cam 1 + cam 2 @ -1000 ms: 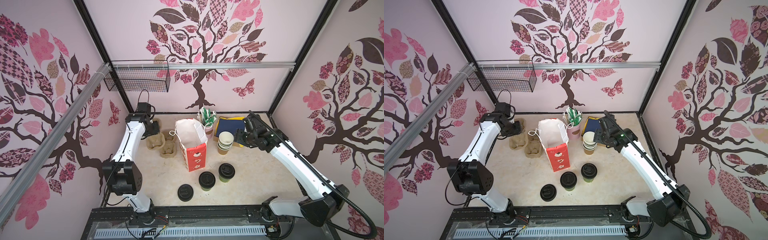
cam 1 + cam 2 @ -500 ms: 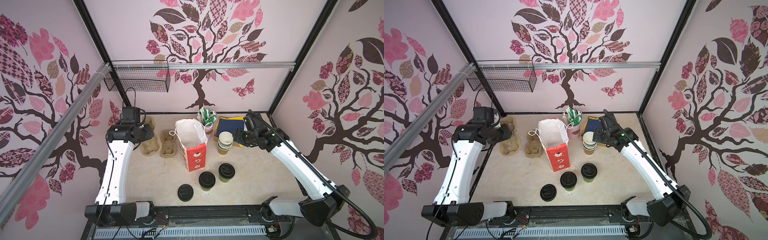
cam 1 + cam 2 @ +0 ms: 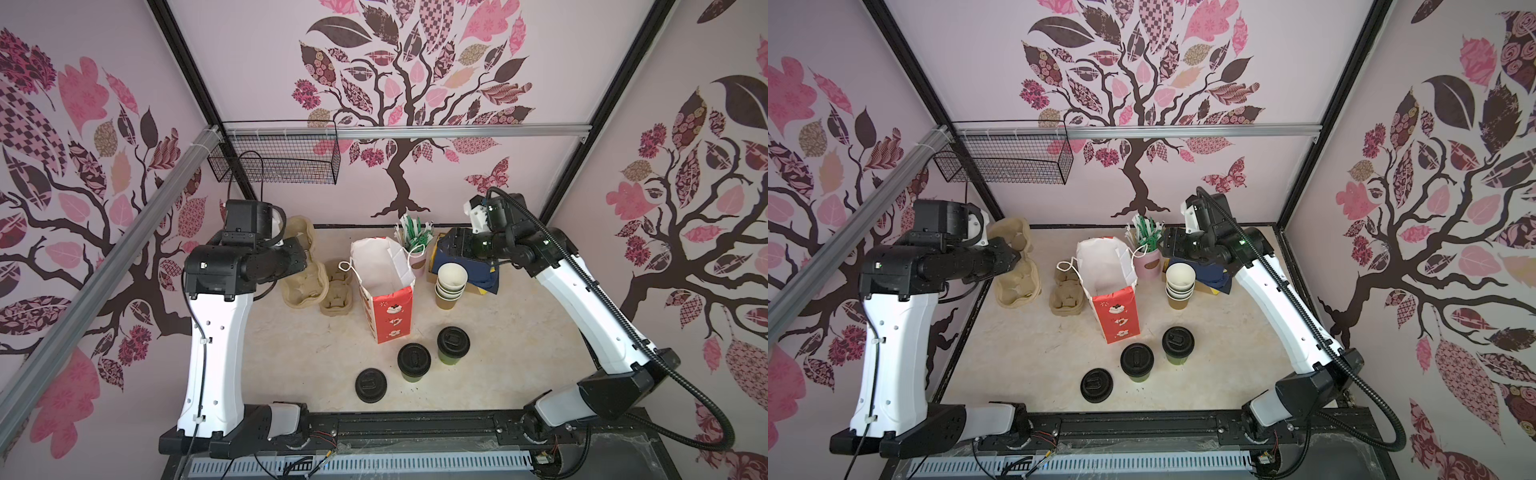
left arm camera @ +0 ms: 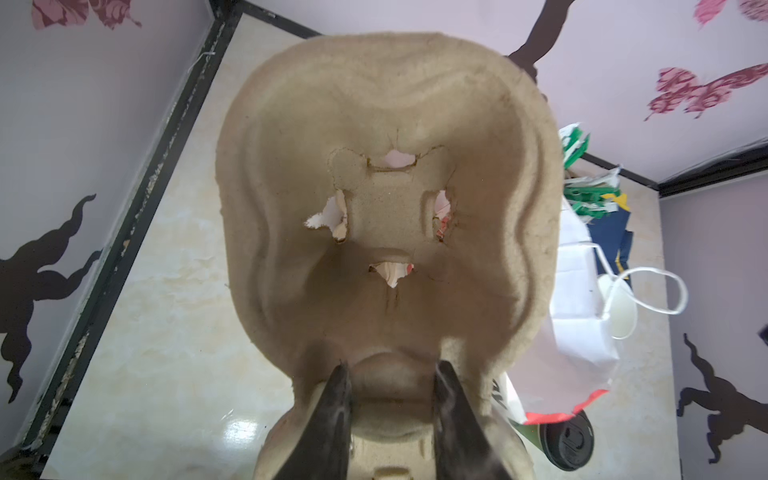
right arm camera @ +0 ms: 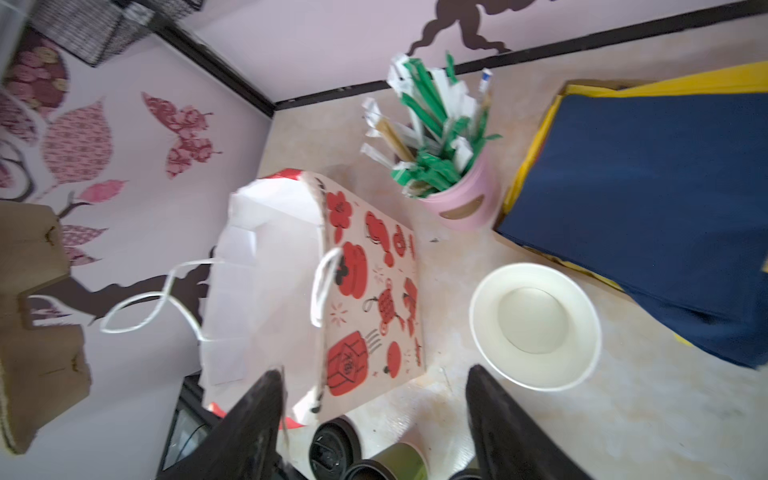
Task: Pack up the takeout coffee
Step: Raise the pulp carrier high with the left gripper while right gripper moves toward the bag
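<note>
1. Left claw (image 4: 394,390) clamps the middle bridge of a beige pulp carrier (image 4: 386,216); right claw (image 5: 374,372) gapes wide, empty, above the tabletop (image 5: 623,424).
2. Pink walls (image 3: 270,62) printed with trees enclose the cream marbled tabletop.
3. Red-and-white bag (image 3: 386,291) stands open at its middle.
4. Left coffee cup (image 3: 413,362) and right coffee cup (image 3: 453,344), both lidded, stand on the tabletop outside the bag.
5. Only the left wrist view shows the carrier's torn holes.

2 lidded cups (image 3: 414,361), 1 loose lid (image 3: 370,385), 1 bag (image 3: 390,316)
</note>
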Tool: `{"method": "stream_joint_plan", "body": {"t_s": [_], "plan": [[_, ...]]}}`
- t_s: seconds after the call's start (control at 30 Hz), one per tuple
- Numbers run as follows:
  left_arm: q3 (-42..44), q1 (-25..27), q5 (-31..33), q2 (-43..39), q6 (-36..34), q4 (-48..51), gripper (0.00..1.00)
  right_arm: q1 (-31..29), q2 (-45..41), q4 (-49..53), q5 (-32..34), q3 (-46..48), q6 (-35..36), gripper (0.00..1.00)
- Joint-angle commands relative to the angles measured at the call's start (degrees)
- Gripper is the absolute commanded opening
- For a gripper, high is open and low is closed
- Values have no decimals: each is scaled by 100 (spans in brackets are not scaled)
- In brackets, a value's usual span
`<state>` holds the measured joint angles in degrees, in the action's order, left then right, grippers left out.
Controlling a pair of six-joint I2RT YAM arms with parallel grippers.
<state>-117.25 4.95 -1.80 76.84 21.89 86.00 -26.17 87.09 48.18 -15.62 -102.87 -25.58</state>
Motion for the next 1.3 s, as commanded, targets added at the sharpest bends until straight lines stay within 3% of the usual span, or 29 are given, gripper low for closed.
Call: {"method": "stream_joint_plan", "body": {"t_s": [0.0, 0.2, 0.37, 0.63, 0.93, 1.1, 1.27], "plan": [[-692, 113, -206, 201, 109, 546, 23, -172, 493, 159, -729, -544, 202, 76], [-1539, 812, -412, 711, 325, 509, 23, -656, 1593, 1199, 180, -1824, 421, 76], [-1861, 1464, -348, 1135, 512, 250, 23, -699, 1832, 1236, 730, -1795, 366, 73], [-1696, 2137, -468, 1631, 750, -383, 25, -701, 1948, 851, -203, -1568, -3, 64], [-1193, 2232, -423, 1880, 877, -1141, 23, -707, 1950, 795, 0, -1610, -54, 61], [-861, 2220, -230, 2027, 752, -1259, 23, -709, 1772, 927, 431, -1827, 27, 72], [-633, 2189, -217, 2147, 749, -1470, 23, -696, 1543, 709, 889, -1107, 131, 79]]}}
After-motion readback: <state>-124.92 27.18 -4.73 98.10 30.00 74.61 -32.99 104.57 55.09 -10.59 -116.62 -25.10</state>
